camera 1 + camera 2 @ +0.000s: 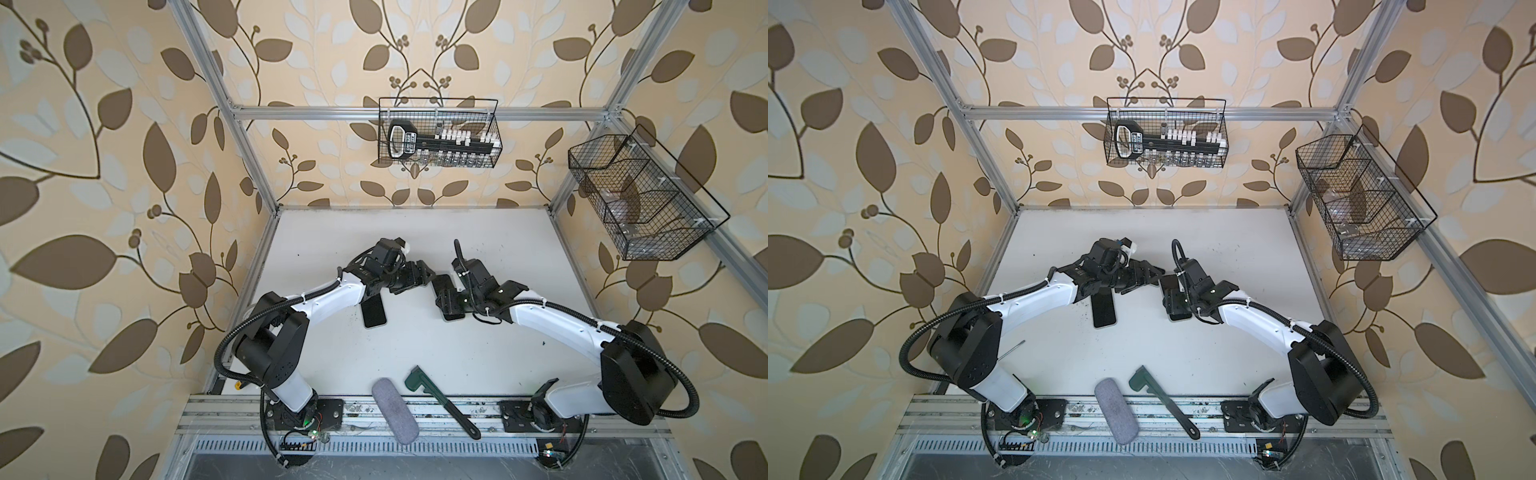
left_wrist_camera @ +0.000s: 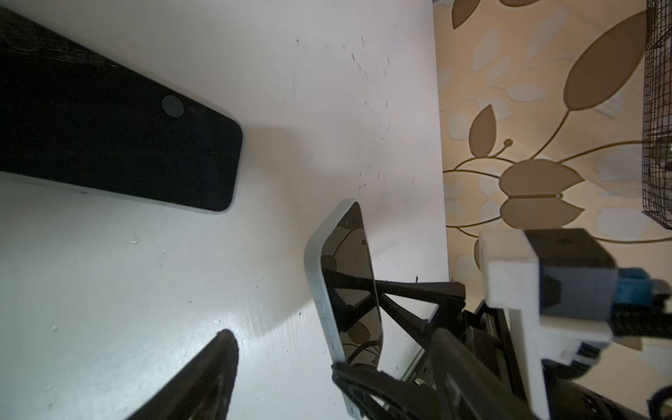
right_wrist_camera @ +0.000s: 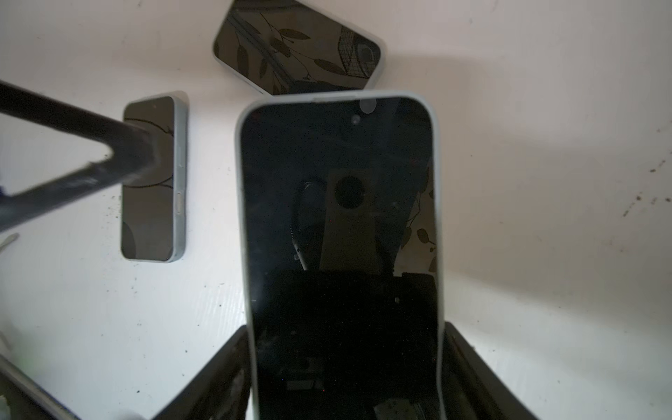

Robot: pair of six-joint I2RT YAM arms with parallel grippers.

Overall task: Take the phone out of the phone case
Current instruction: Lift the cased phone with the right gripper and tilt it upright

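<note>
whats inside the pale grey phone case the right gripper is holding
A black glossy-screened phone fills the pale grey phone case, gripped by the right gripper. The case's inside back is covered by the phone.

Phone: dark screen up, seated inside pale grey case.

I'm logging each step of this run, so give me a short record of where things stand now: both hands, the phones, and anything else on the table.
right hand: shut on the phone, gripping its sides near one end
phone: screen facing the wrist camera, still inside its pale case
left hand: open, close to the held phone
other phones: second phone and third phone, flat on the table
front edge: green wrench, grey pouch
task: phone not yet out
</note>
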